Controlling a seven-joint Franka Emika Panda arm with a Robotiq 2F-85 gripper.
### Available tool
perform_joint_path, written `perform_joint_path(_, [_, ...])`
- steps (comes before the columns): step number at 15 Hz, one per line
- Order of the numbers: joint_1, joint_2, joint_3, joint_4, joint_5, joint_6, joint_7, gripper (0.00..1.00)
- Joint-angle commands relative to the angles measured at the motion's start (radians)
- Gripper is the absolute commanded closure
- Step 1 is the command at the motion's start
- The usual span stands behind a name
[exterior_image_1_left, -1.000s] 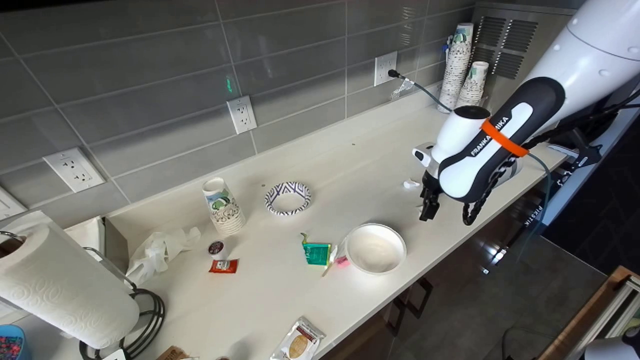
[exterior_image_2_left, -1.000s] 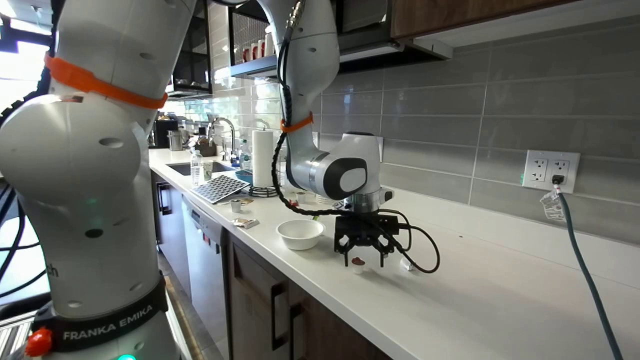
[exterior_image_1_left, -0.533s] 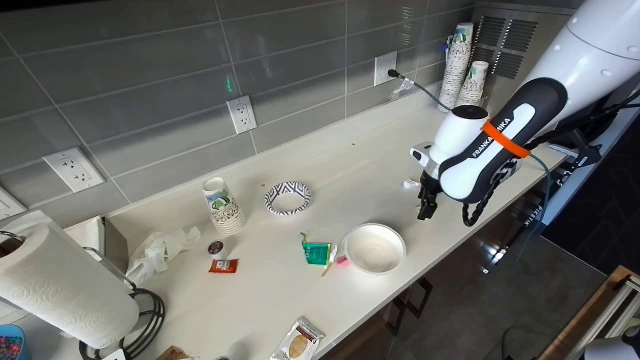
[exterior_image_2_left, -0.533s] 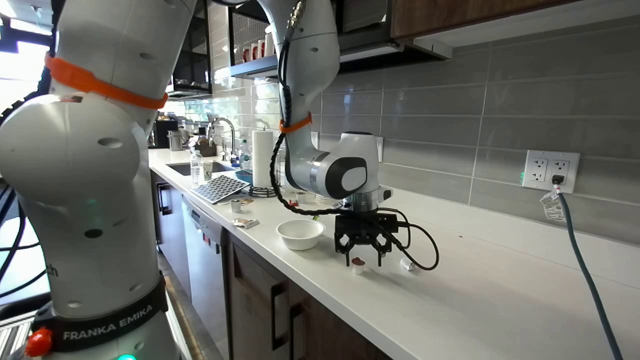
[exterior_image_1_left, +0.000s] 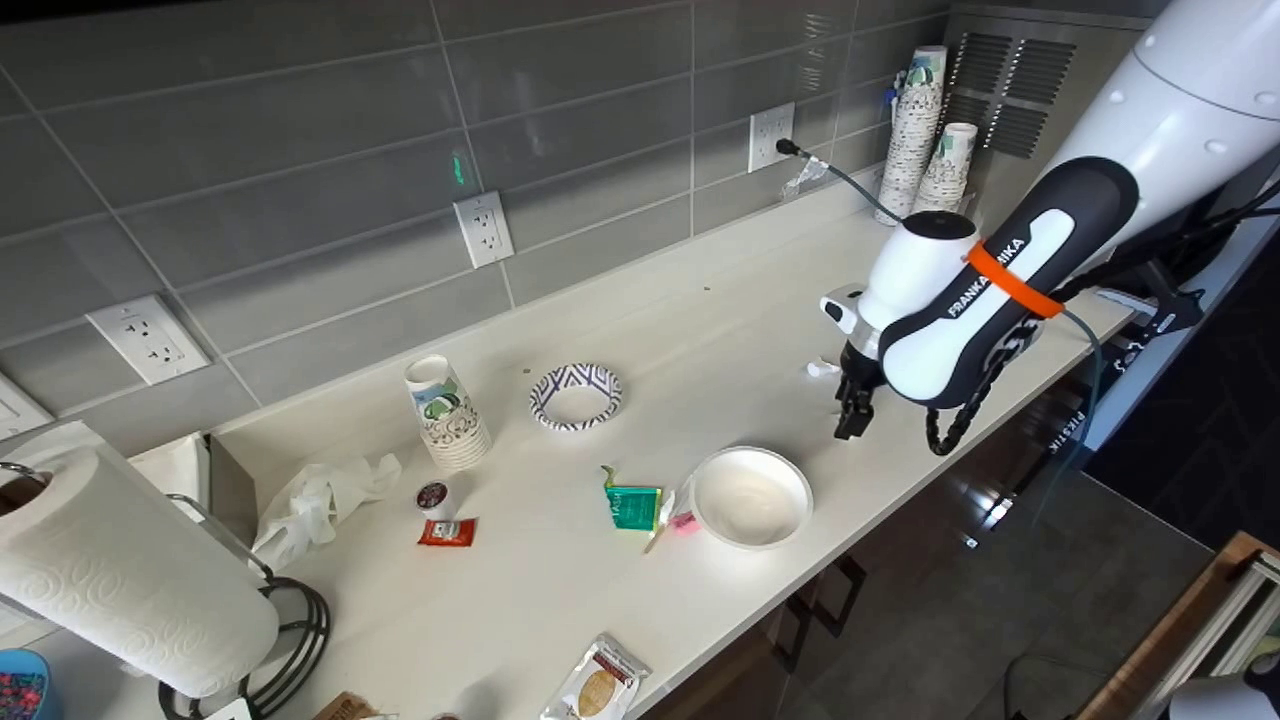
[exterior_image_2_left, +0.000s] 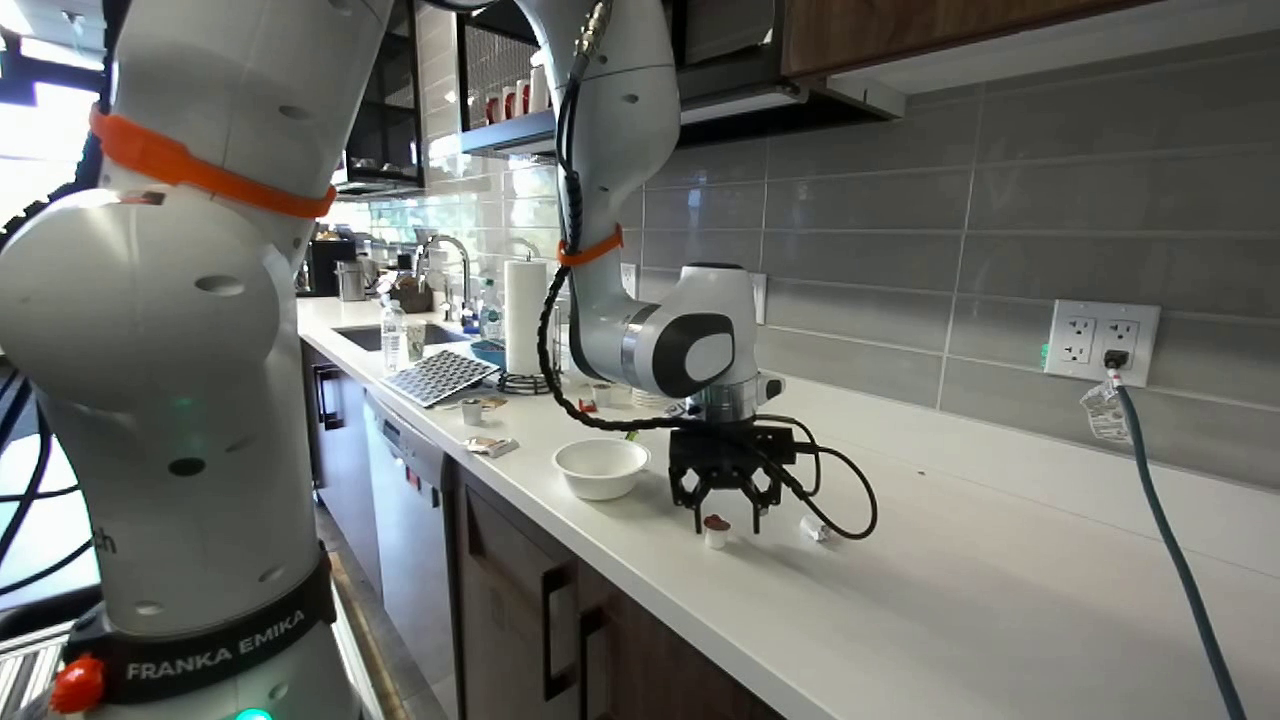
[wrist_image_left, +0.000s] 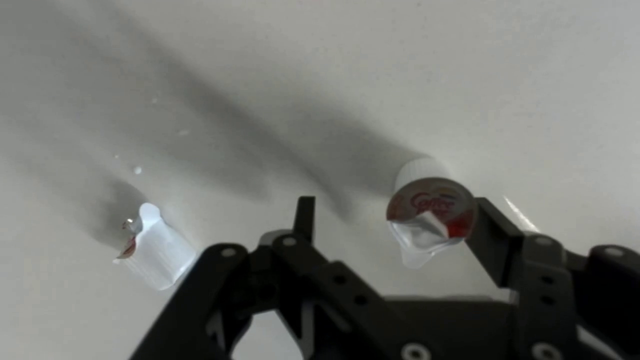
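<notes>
- The creamer cup (exterior_image_2_left: 716, 534) stands upright on the surface (exterior_image_1_left: 700, 400), nearer the front edge than the wall edge, its foil lid (wrist_image_left: 442, 200) partly peeled back.
- For a clean pinch, the gripper (exterior_image_2_left: 727, 524) would do well to centre on it first: in the wrist view the nearer finger (wrist_image_left: 495, 245) sits right beside the rim, while the farther finger (wrist_image_left: 304, 220) has a plain gap. Closing off-centre would probably push the cup along or tip it.
- The ribbed side should give a firmer hold than the loose foil; how low the fingertips reach against it is hard to judge.
- Squeeze lightly, I would say: a torn lid could let any contents spill, and the inside is hidden.
- A second cup (wrist_image_left: 162, 252) lies tipped over towards the wall edge, with white drops (wrist_image_left: 137, 170) near it; best kept clear of the linkage.
- The gripper's fingers are spread wider than the cup, and nothing is grasped. Whether the nearer one touches the rim, I cannot tell.
- The white bowl (exterior_image_2_left: 600, 470) rests near the front edge, apart from the fingers.
</notes>
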Motion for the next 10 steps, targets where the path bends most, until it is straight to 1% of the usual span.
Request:
perform_joint_path(1, [-0.016, 0.007, 0.009, 0.001, -0.04, 0.014, 0.041, 0.25])
perform_joint_path(4, [-0.019, 0.005, 0.01, 0.001, -0.043, 0.012, 0.046, 0.3])
perform_joint_path(5, [-0.019, 0.005, 0.009, 0.002, -0.044, 0.012, 0.047, 0.35])
perform_joint_path(7, [-0.02, 0.003, 0.008, 0.002, -0.047, 0.011, 0.049, 0.28])
perform_joint_path(8, [-0.021, 0.002, 0.008, 0.001, -0.047, 0.011, 0.051, 0.27])
perform_joint_path(9, [-0.022, 0.002, 0.007, 0.001, -0.048, 0.01, 0.051, 0.25])
perform_joint_path(10, [-0.023, 0.001, 0.008, 0.0, -0.048, 0.01, 0.052, 0.26])
